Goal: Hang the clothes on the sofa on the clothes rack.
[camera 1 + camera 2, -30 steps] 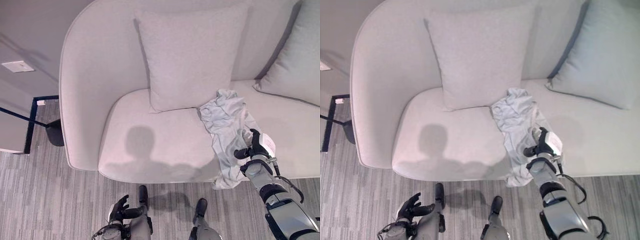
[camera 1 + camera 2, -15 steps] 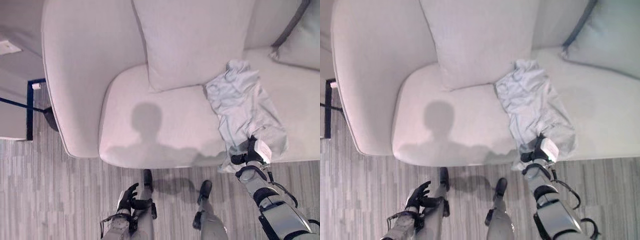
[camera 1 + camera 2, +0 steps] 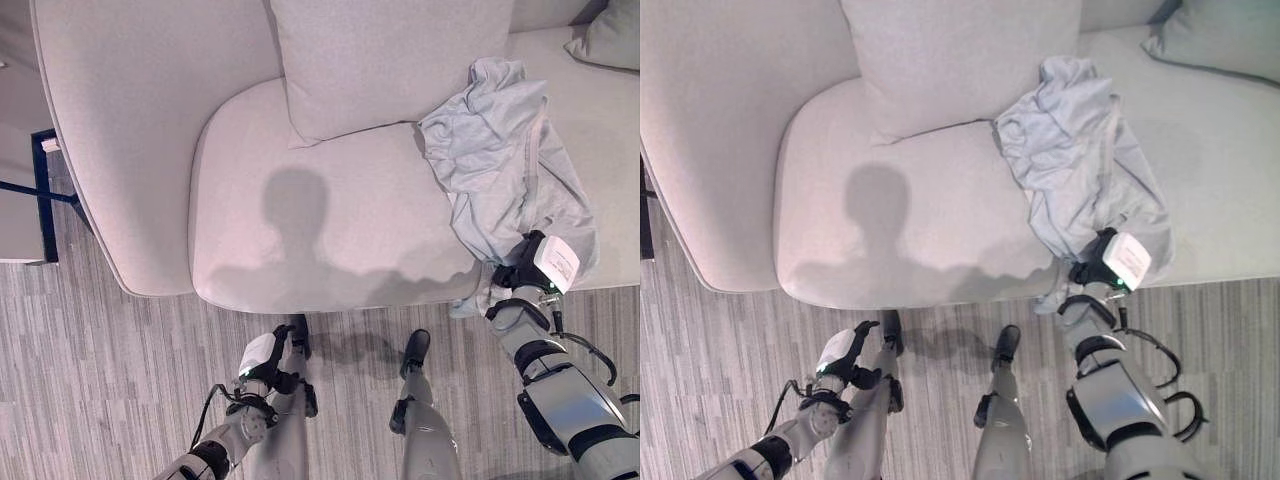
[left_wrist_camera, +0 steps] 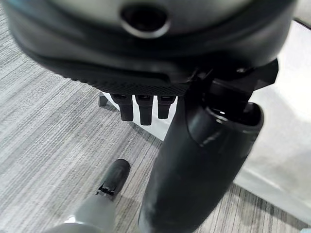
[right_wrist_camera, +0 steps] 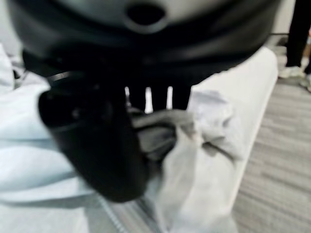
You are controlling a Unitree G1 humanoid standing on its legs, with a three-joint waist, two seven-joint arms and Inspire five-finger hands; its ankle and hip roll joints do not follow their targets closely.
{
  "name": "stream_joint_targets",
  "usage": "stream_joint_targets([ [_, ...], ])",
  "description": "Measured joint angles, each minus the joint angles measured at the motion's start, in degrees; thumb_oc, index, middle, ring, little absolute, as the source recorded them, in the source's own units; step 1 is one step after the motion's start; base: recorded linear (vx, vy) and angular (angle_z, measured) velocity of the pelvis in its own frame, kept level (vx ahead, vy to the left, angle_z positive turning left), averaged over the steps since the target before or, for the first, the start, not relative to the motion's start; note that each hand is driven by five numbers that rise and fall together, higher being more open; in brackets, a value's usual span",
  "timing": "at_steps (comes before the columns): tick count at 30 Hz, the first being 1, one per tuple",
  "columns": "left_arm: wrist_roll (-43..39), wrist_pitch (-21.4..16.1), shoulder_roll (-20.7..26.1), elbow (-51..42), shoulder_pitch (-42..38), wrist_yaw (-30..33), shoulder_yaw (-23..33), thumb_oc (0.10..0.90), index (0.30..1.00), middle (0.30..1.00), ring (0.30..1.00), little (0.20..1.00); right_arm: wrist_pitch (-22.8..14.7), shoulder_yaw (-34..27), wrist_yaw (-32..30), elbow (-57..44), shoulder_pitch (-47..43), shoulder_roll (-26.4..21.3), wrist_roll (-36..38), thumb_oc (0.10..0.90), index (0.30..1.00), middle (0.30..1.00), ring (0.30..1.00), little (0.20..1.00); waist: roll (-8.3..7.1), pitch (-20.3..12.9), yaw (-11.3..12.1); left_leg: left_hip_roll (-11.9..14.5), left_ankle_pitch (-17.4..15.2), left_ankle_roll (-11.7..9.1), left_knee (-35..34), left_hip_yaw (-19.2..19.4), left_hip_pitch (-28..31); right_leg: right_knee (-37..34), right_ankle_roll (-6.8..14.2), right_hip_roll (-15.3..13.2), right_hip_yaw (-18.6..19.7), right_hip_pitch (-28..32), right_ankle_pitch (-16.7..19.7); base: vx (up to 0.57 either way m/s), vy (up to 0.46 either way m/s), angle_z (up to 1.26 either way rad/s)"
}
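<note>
A pale blue-grey garment (image 3: 498,165) lies crumpled on the light grey sofa (image 3: 300,220), running from the back cushion down over the seat's front edge. My right hand (image 3: 520,272) is at the garment's lower hem by that edge. In the right wrist view its thumb and fingers (image 5: 146,104) are curled round a fold of the garment (image 5: 204,141). My left hand (image 3: 262,358) hangs low over the floor in front of the sofa, fingers (image 4: 141,109) relaxed and holding nothing.
A square cushion (image 3: 390,60) leans on the sofa back beside the garment, and a second cushion (image 3: 610,30) sits at the far right. A black metal frame (image 3: 40,195) stands left of the sofa. A person's legs (image 5: 296,34) stand beyond the sofa's end.
The whole picture has shifted, so the camera has moved. My right hand has come down onto the garment's hem at the seat's front edge and is closing. My left hand has turned, its white cover now facing up.
</note>
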Motion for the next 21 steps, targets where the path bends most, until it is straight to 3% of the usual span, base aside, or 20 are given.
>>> stream_joint_targets([
  [7, -0.01, 0.0, -0.16, -0.14, -0.01, 0.04, 1.24, 0.8, 0.9, 0.9, 0.9, 0.9, -0.9, -1.36, 5.86, -3.53, 5.37, 4.74, 4.64, 0.4, 0.3, 0.3, 0.3, 0.3, -0.29, -0.19, -0.92, 0.34, -0.02, 0.03, 0.0, -0.32, 2.85, 0.0, 0.04, 0.35, -0.11, 2.94, -0.28, 0.0, 0.0, 0.0],
  [12, -0.08, 0.14, -0.75, 1.62, 0.11, -0.32, 1.75, 0.8, 0.9, 0.9, 0.9, 0.9, -2.43, -3.76, 11.11, -5.68, 9.98, 11.04, 13.17, 0.4, 0.3, 0.3, 0.3, 0.3, -0.84, -1.12, -0.91, 0.45, -0.13, 0.1, -0.01, -0.76, 4.42, -0.01, 0.04, 0.46, -0.15, 4.69, -0.41, 0.03, -0.008, 0.02],
  [13, -0.13, 0.78, -0.79, 1.48, 1.28, -0.52, 2.65, 0.8, 0.9, 0.9, 0.9, 0.9, -2.41, -3.63, 12.77, -9.97, 13.1, 14.17, 16.48, 0.4, 0.3, 0.3, 0.3, 0.3, -1.77, -2.42, -0.84, 0.44, -0.13, 0.11, -0.01, -0.87, 4.72, -0.02, 0.04, 0.47, -0.21, 5.04, -0.4, 0.08, -0.036, 0.02],
  [17, -2.35, 1.2, -0.4, -2.63, 6.76, -2.07, 8.16, 0.8, 0.9, 0.9, 0.9, 0.9, -3.31, 0.48, 16.59, -31.85, 22.97, 15.25, 22.19, 0.4, 0.3, 0.3, 0.3, 0.3, -3.74, -4.03, -0.71, 0.41, -0.72, 0.37, -0.04, -1.17, 9.3, -0.05, 0.29, 0.48, -0.93, 10.1, -1.15, 0.09, -0.048, 0.07],
  [21, -4.58, 1.12, 1.34, -6.46, 11.27, -4.2, 10.08, 0.8, 0.9, 0.9, 0.9, 0.9, -4.67, 0.21, 18.23, -45.25, 22.82, 11.45, 22.96, 0.4, 0.3, 0.3, 0.3, 0.3, -5.29, -6.76, 0.06, 0.5, -1.79, 0.02, -0.08, -1.16, 12.58, -0.21, 0.56, 0.51, -1.06, 13.53, -1.89, 0.07, -0.015, 0.03],
])
